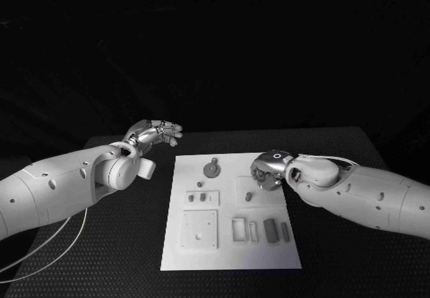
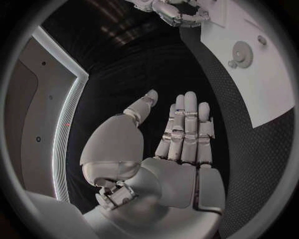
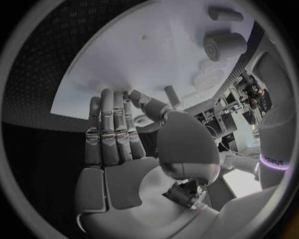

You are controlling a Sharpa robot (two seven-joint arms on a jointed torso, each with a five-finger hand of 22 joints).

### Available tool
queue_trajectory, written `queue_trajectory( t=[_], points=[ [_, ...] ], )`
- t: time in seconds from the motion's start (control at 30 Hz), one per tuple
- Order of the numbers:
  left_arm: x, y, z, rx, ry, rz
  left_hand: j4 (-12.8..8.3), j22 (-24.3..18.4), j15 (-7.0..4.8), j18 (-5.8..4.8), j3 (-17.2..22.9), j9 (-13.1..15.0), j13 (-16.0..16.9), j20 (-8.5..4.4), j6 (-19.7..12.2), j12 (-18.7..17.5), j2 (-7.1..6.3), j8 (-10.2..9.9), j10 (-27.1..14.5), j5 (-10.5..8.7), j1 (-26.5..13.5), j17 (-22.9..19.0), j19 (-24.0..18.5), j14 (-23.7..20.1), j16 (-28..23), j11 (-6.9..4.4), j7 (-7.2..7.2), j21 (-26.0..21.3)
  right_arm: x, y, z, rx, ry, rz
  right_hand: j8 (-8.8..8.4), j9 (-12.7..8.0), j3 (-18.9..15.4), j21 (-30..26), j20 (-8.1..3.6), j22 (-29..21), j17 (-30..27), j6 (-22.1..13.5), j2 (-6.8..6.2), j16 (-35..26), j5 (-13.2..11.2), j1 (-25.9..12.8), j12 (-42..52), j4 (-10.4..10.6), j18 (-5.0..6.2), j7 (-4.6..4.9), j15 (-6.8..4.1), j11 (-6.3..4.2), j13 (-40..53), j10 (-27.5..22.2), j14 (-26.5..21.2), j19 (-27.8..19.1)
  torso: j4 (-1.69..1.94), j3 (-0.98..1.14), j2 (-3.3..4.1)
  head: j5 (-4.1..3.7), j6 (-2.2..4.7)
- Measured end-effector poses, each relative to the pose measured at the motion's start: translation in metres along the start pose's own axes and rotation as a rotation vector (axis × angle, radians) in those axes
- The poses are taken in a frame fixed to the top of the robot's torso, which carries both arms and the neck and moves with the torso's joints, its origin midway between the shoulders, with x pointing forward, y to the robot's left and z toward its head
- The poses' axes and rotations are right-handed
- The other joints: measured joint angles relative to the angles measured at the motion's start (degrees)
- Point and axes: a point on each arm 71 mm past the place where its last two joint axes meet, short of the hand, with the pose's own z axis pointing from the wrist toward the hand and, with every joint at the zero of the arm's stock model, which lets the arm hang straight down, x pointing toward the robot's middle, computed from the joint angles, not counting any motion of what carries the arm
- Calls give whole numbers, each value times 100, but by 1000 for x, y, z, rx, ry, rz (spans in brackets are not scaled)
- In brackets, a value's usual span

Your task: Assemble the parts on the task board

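Observation:
The white task board (image 1: 228, 251) lies in the middle of the table. On it are a grey gear (image 1: 212, 169), several small pieces (image 1: 202, 198), a square plate (image 1: 199, 228), two rectangular frames (image 1: 239, 229) and two short bars (image 1: 276, 231). My left hand (image 1: 154, 133) hovers off the board's far left corner, fingers straight and apart from the thumb (image 2: 142, 107), holding nothing. My right hand (image 1: 269, 172) hangs over the board's right edge, fingers (image 3: 112, 124) flat and extended, palm empty. The gear (image 2: 241, 51) and the board (image 2: 268, 94) also show in the left wrist view.
Black textured table (image 1: 107, 248) surrounds the board on all sides. A round grey part (image 3: 224, 46) stands on the board (image 3: 137, 59) beyond my right hand's fingertips. The right hand (image 2: 177, 12) appears far off in the left wrist view.

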Motion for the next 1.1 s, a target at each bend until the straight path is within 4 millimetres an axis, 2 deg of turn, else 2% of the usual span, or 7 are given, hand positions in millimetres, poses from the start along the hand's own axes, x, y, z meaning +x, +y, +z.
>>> queue_trajectory(
  t=[0.17,0.33,0.57,0.67,1.1],
  points=[
    [0,0,0,0,-1,0,0,0,0,-1,0,-1,0,0,0,0,0,0,0,0,0,4,0,0,0,0,0,0,0,1,0,1,-5,-16,34,14,106,28,-41,18,47,54,13,-7,0,145,0,19,0,-7,-9,-22,46,21,53,41,-1,-1,-2,2,-6],
    [0,0,0,-1,-1,0,0,0,-1,-3,0,-1,-5,0,-21,0,0,0,0,0,0,4,0,-1,0,0,21,0,1,3,0,1,-8,-29,83,57,323,110,-90,57,133,215,7,-7,-6,260,-2,12,0,-67,-69,-134,96,135,213,214,-3,2,-2,4,-8],
    [-2,0,0,-2,-4,1,0,0,-22,-6,0,-7,-5,0,-21,0,0,0,1,0,0,11,0,19,0,0,21,0,1,4,-1,-1,-12,-39,118,114,375,161,-133,98,226,280,14,-6,-6,267,9,17,-3,-97,-118,-152,155,215,286,297,-4,7,-2,0,-21],
    [-2,0,0,-2,-5,1,0,0,-23,-8,0,-7,-5,0,-21,0,0,0,1,0,0,13,0,19,0,-1,21,0,1,4,-1,-1,-18,-40,118,125,376,178,-143,113,254,304,21,-6,-7,274,14,17,-4,-121,-107,-182,175,245,312,307,-9,9,-2,-1,-24],
    [-4,1,0,-3,-10,3,0,5,-4,-30,0,-12,-4,0,-21,0,0,0,1,0,0,22,0,38,0,-1,21,0,3,5,-4,4,-45,-39,119,170,408,201,-153,140,318,346,20,-6,-23,273,7,18,-9,-122,-113,-182,216,287,359,358,-10,10,-1,-16,-9]
  ],
)
